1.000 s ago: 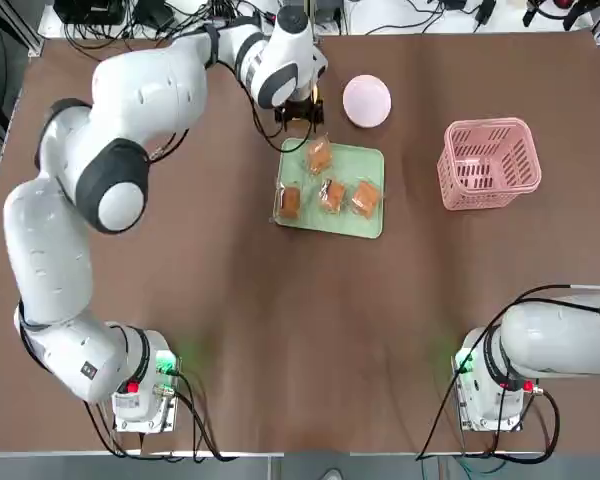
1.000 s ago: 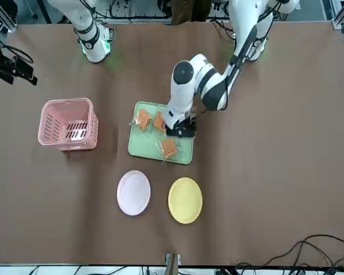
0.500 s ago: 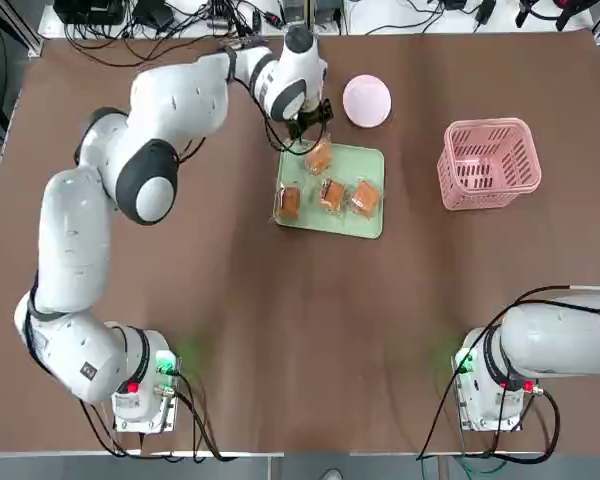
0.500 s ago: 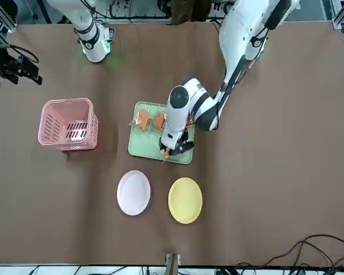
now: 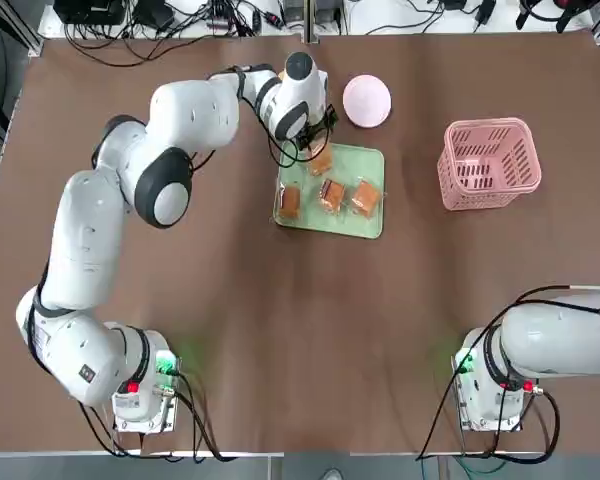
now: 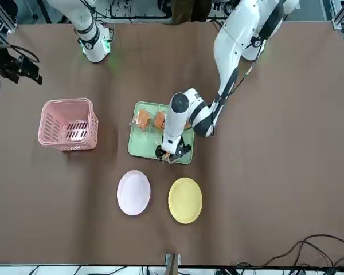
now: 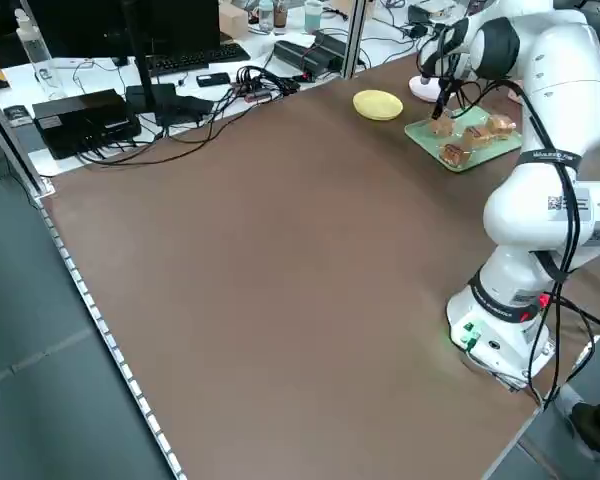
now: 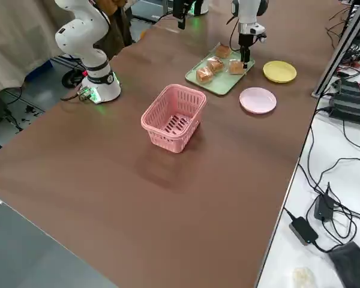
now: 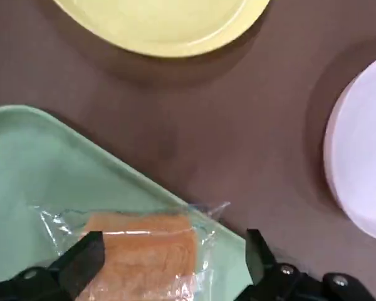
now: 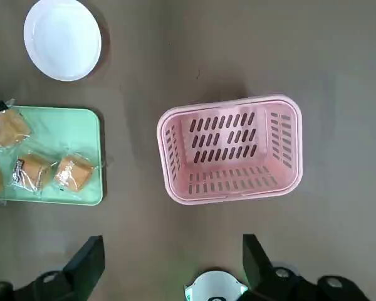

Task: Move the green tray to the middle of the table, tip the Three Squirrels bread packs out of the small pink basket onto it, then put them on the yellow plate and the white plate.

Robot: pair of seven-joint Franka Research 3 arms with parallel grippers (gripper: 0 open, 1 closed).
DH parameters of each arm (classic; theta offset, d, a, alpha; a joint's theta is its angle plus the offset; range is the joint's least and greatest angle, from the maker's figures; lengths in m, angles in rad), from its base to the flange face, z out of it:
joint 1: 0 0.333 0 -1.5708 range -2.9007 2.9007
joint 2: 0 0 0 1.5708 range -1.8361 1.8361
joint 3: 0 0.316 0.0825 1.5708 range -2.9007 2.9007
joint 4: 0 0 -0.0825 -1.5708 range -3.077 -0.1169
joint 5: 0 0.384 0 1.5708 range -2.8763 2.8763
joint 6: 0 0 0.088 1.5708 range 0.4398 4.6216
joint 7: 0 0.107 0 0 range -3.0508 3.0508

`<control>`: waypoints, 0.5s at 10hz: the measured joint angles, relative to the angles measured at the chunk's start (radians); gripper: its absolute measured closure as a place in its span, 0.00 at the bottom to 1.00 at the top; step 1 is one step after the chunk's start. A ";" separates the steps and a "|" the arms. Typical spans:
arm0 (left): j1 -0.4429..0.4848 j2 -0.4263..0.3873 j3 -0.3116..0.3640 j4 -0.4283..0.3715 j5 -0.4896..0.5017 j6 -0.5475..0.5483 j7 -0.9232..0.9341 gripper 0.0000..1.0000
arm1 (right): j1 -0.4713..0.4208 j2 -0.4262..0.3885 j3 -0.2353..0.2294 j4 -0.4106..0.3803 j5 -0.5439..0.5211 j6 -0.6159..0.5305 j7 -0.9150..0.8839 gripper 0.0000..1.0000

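Since a moment ago, the left gripper (image 9: 174, 266) has lowered, wide open and empty, around a clear-wrapped orange-brown bread pack (image 9: 144, 254). Plating can likely begin.

bread packs (image 10: 74, 172): four, on tray (image 5: 355, 222) | basket (image 5: 490, 165): right of tray, apart | white plate (image 5: 367, 101): just beyond tray | yellow plate (image 6: 185, 200): left of white plate | all: on table (image 5: 280, 330)

A robotics lab, by its look: robot arms (image 5: 90, 240) share a table (image 5: 280, 330). Monitors (image 7: 180, 30) and tangled cables (image 7: 215, 120) crowd a white bench (image 7: 70, 85) alongside.
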 joint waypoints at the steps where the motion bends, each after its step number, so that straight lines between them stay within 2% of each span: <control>1: -0.006 0.001 0.003 0.001 0.000 0.000 -0.001 0.00 | 0.000 0.000 0.000 0.000 0.000 0.000 0.000 0.02; 5: -0.014 0.022 0.005 0.003 0.002 -0.004 -0.001 0.00 | 0.000 0.001 0.000 0.000 0.000 0.044 0.000 0.03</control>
